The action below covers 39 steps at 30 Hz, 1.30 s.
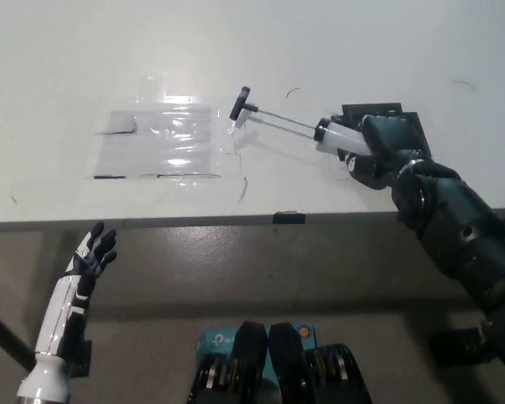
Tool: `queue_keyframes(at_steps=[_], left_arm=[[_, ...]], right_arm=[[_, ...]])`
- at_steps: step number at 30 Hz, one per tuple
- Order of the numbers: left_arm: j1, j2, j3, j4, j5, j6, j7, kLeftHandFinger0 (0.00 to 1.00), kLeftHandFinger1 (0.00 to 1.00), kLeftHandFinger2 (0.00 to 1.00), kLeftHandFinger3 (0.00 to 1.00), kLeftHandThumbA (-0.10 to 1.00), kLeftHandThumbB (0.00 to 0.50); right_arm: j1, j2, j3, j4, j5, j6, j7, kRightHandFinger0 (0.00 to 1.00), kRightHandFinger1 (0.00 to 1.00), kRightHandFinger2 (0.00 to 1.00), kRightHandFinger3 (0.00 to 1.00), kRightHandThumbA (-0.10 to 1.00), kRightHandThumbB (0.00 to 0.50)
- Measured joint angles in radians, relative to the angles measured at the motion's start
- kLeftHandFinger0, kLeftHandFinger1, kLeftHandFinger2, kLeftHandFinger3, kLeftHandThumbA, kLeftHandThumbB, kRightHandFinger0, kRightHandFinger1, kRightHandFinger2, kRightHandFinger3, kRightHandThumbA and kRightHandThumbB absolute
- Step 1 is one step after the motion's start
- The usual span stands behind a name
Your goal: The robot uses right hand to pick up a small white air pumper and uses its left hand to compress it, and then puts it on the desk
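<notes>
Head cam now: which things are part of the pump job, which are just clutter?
Part of the job:
- air pumper, plunger rod extended toward its T-handle
- right hand, shut on the pumper body
- left hand, open, below the desk edge
- desk

Just lying about:
- clear plastic sheet
- small black piece at the desk edge

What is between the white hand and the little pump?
In the head view, the clear plastic sheet taped on the desk and the desk's front edge lie between the open left hand and the air pumper held by the right hand.
</notes>
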Motion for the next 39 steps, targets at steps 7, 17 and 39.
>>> queue_keyframes(at_steps=[7, 17, 39], left_arm=[[-0.012, 0.000, 0.004, -0.003, -0.024, 0.002, -0.003, 1.00, 1.00, 1.00, 1.00, 1.00, 0.204], [-0.079, 0.000, 0.009, -0.003, -0.036, 0.005, -0.004, 1.00, 1.00, 1.00, 1.00, 1.00, 0.238], [-0.301, 0.000, 0.045, 0.020, -0.056, 0.009, 0.001, 1.00, 1.00, 1.00, 1.00, 1.00, 0.262]], right_arm=[[0.072, -0.059, -0.018, -0.265, 0.000, -0.021, 0.006, 0.00, 0.40, 0.76, 0.85, -0.10, 0.123], [0.280, -0.089, -0.019, -0.674, -0.002, 0.015, 0.096, 0.00, 0.49, 0.87, 0.83, -0.10, 0.118], [0.437, -0.241, -0.024, -1.487, 0.017, 0.183, 0.452, 0.05, 0.56, 0.85, 0.94, -0.10, 0.135]])
